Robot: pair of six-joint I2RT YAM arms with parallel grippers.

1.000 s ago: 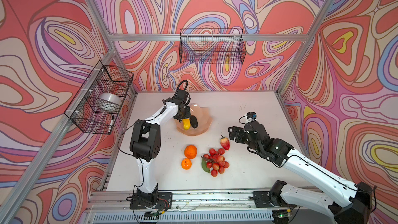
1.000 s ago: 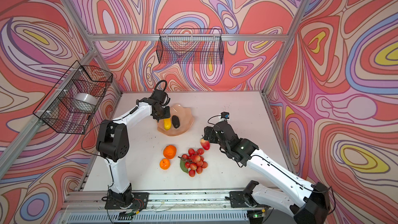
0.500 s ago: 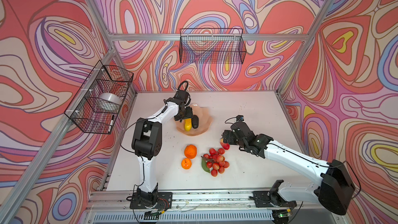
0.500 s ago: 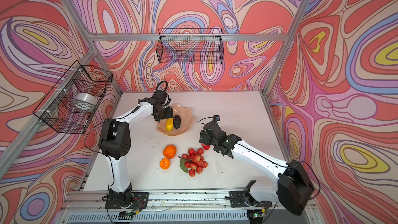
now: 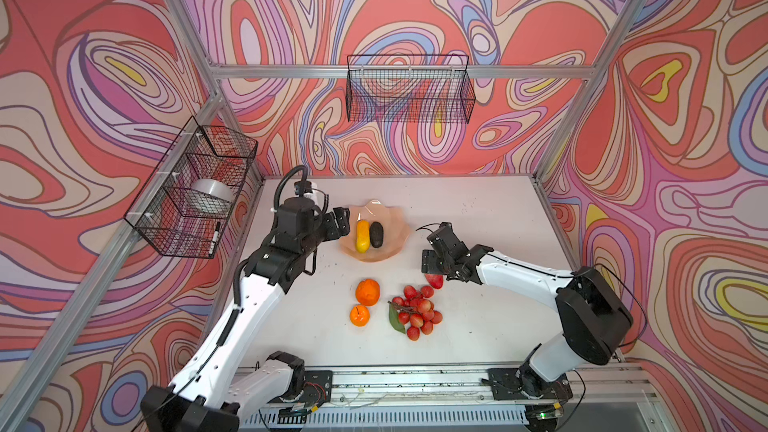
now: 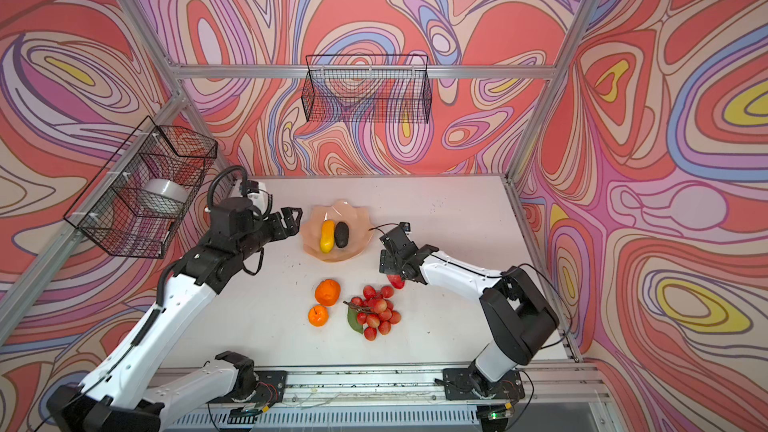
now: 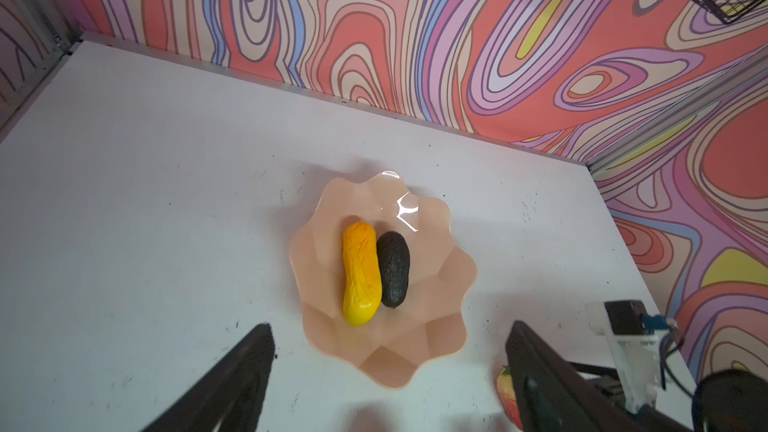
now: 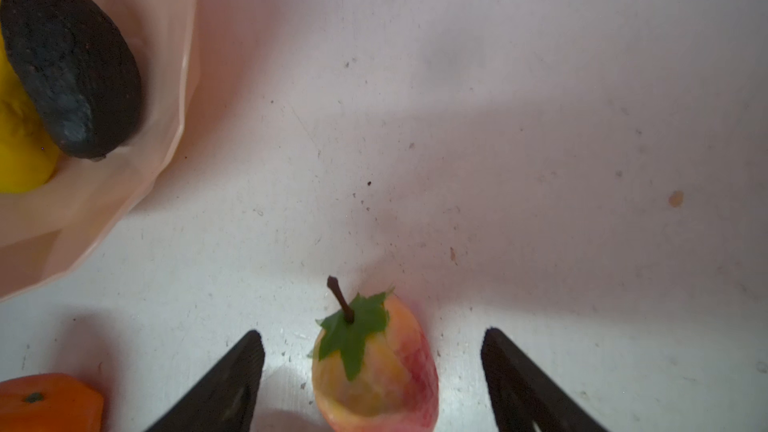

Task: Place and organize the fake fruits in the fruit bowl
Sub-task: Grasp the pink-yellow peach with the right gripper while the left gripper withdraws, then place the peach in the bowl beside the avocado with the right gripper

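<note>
L end effector (image 7: 390,327) open, R end effector (image 8: 374,333) open astride red fruit (image 8: 376,371); bowl (image 7: 438,326) holds yellow fruit (image 7: 360,276), avocado (image 7: 393,270).

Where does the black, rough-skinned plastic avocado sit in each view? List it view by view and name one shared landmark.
Top view: black avocado in the translucent peach-pink scalloped bowl, right of the elongated yellow-orange fruit.
Top view: same place, inside the bowl.
Left wrist: seen whole, in the bowl against the yellow-orange fruit.
Right wrist: close up in the bowl, overlapping the yellow-orange fruit.
Shared landmark: the yellow-orange fruit touching it, in all four.
</note>
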